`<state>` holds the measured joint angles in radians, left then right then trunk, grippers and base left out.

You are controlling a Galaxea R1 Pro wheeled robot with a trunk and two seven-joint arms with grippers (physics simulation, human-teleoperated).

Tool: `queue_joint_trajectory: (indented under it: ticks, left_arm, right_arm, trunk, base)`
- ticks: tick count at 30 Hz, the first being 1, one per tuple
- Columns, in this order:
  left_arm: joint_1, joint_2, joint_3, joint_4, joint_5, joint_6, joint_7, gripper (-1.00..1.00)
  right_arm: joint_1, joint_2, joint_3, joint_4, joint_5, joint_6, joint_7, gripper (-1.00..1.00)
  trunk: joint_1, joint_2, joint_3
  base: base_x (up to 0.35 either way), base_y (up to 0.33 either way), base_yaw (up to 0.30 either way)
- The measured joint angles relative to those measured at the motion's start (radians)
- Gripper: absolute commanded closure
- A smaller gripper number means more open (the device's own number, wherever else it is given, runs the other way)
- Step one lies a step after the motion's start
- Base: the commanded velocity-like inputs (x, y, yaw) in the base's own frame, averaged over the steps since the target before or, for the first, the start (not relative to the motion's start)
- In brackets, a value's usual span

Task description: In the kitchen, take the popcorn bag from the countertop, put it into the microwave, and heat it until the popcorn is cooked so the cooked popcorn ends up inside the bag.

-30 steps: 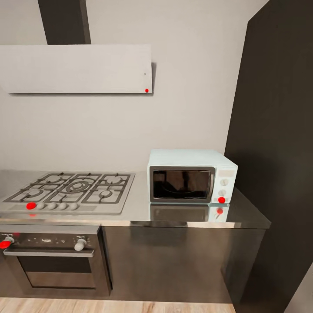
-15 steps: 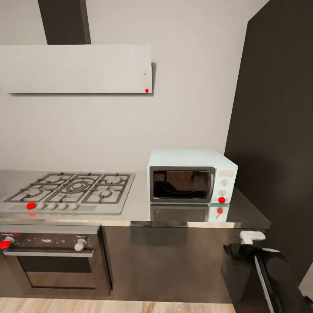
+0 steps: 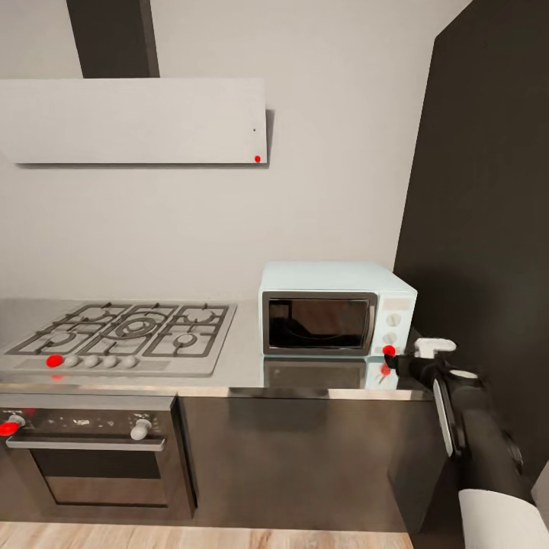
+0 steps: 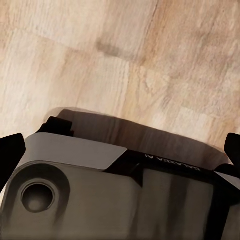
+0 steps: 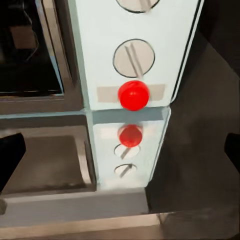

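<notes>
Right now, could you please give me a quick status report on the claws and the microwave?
Right claw open, empty, at the microwave's red button. Left claw over wood floor, state unclear. Microwave door shut. Nothing between claw and button.

Close view of the microwave (image 5: pixel 100 55): its pale blue control panel carries a round white knob (image 5: pixel 134 58) with a raised bar, and part of a second knob (image 5: pixel 137 4) at the picture's edge. A red button (image 5: pixel 134 95) sits on a grey strip just under the full knob. The dark glass door (image 5: pixel 25 50) lies beside the panel. The shiny grey countertop (image 5: pixel 195 165) mirrors panel, button and knobs. Black fingertips (image 5: pixel 10 157) of the right gripper show at both side edges, well apart.
</notes>
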<state>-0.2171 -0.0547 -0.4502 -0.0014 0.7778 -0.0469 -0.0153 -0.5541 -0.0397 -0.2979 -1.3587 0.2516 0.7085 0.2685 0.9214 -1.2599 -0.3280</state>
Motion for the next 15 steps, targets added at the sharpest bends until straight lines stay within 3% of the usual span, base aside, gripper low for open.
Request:
queue_joint_trajectory:
  ticks: [2, 5, 15]
  left_arm:
    - [0.0, 0.001, 0.0, 0.0, 0.0, 0.0, 0.0, -1.0]
    - [0.0, 0.001, 0.0, 0.0, 0.0, -0.001, 0.0, -1.0]
    - [0.0, 0.001, 0.0, 0.0, 0.0, -0.002, -0.001, -1.0]
  right_arm:
    - [0.0, 0.0, -0.003, 0.094, -0.001, -0.081, 0.002, -1.0]
    - [0.0, 0.0, -0.005, 0.148, -0.001, -0.134, 0.004, -1.0]
    - [0.0, 0.0, -0.007, 0.157, 0.001, -0.144, 0.002, -1.0]
  trunk:
    - [0.0, 0.0, 0.0]
    - [0.0, 0.0, 0.0]
    - [0.0, 0.0, 0.0]
  base:
    - [0.0, 0.0, 0.0]
    - [0.0, 0.0, 0.0]
    - [0.0, 0.0, 0.0]
